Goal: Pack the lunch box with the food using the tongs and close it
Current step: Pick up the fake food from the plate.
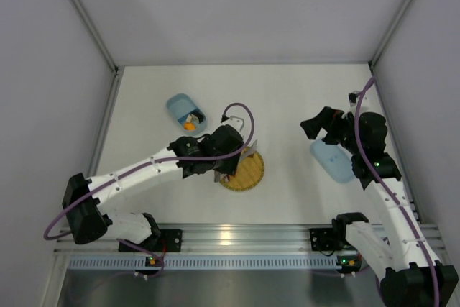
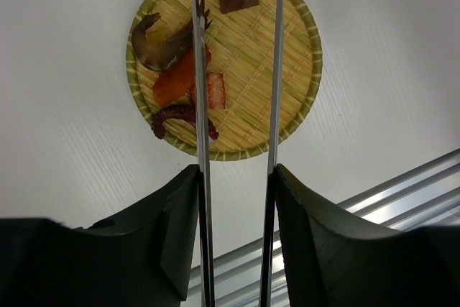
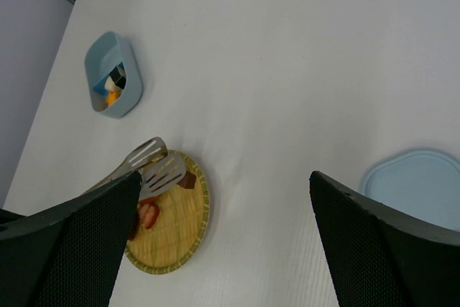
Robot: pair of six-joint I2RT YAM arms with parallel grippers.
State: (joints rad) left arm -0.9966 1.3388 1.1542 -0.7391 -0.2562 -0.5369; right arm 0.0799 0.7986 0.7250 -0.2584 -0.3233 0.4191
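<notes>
1. Illumination: bright, even, diffuse, from overhead; white table (image 1: 302, 106) uniformly lit.
2. Shadows: soft, faint, close under objects.
3. Glare: bright streaks on aluminium rail (image 1: 244, 235) and tongs (image 2: 200, 141).
4. Focus: overhead view sharp; wrist views' near foreground dark, underexposed, slightly soft.

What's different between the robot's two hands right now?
The left hand grips the tongs, jaws narrowed; the right hand is empty, jaws wide open. The left hand hangs by the woven plate, the right hand near the blue lid. Both have black fingers.
</notes>
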